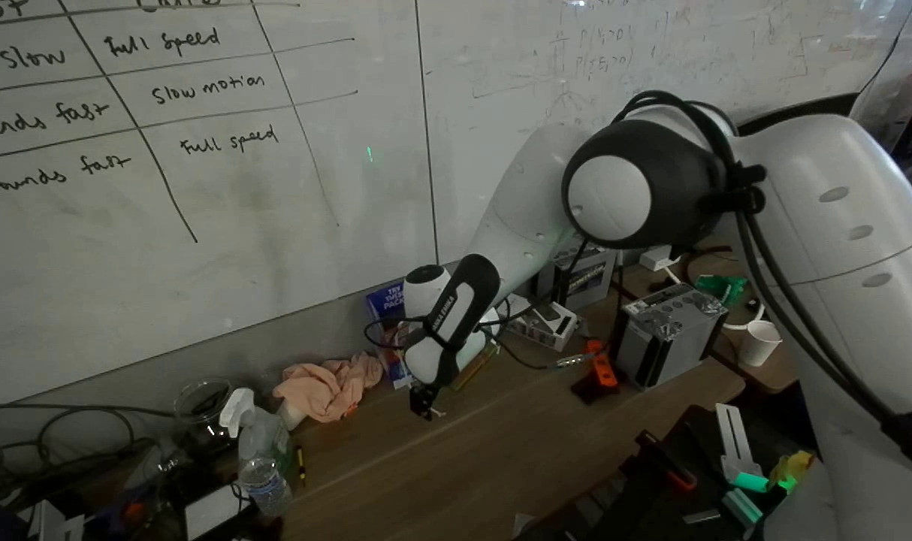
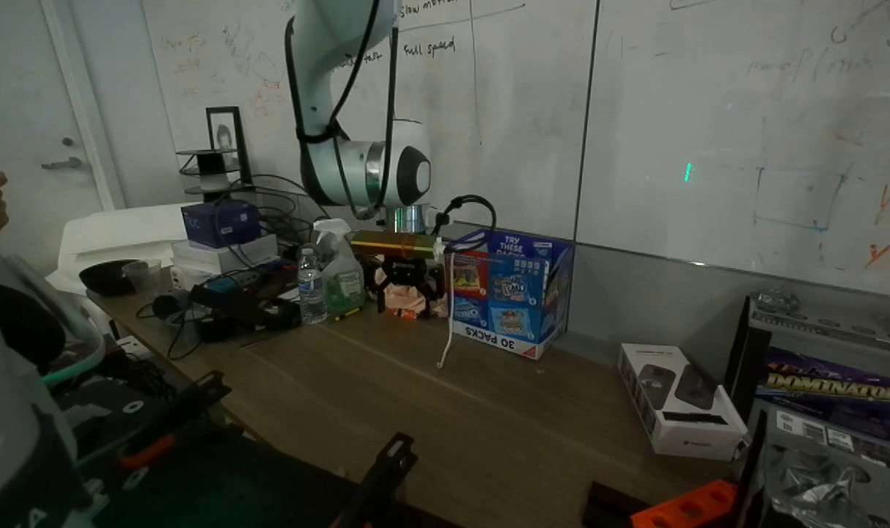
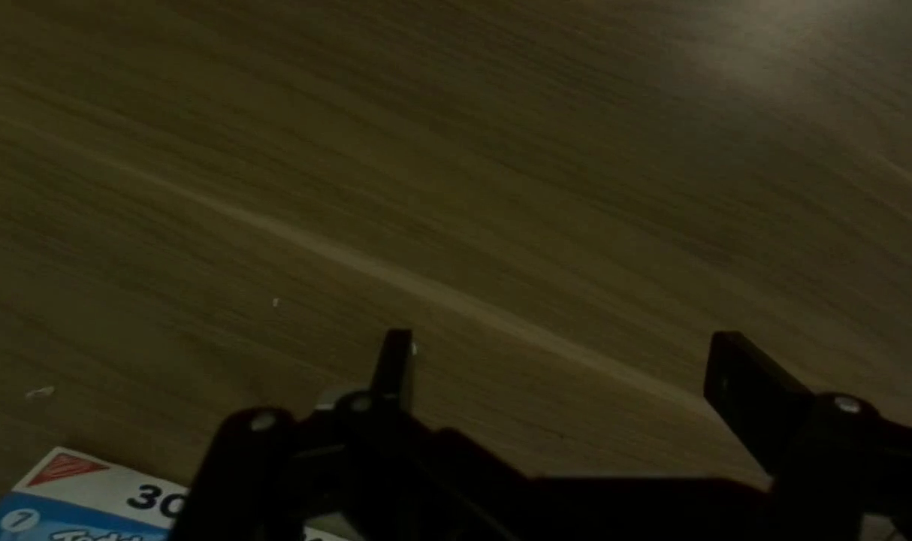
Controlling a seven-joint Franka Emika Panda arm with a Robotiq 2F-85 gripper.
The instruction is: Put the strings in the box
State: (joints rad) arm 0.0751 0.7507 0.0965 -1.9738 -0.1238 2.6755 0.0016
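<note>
The box (image 2: 507,290) is blue cardboard with white, red and orange printing. It stands upside down against the wall, open at the top. In an exterior view it (image 1: 387,300) is partly behind the arm; its printed edge (image 3: 110,481) shows at lower left in the wrist view. Of the strings (image 2: 449,315), one white length hangs down by the box's front left edge, its lower end near the table. My gripper (image 2: 408,302) hovers over the table beside the box. Its fingers (image 3: 392,372) stand wide apart, with only table between them (image 3: 557,338).
A pinkish-tan cloth (image 1: 328,387) lies behind the gripper, near a spray bottle (image 2: 342,282) and a water bottle (image 2: 311,286). A white carton (image 2: 679,403), an orange part (image 1: 600,364) and a grey boxy device (image 1: 670,330) stand across the table. The whiteboard (image 2: 709,147) bounds the back.
</note>
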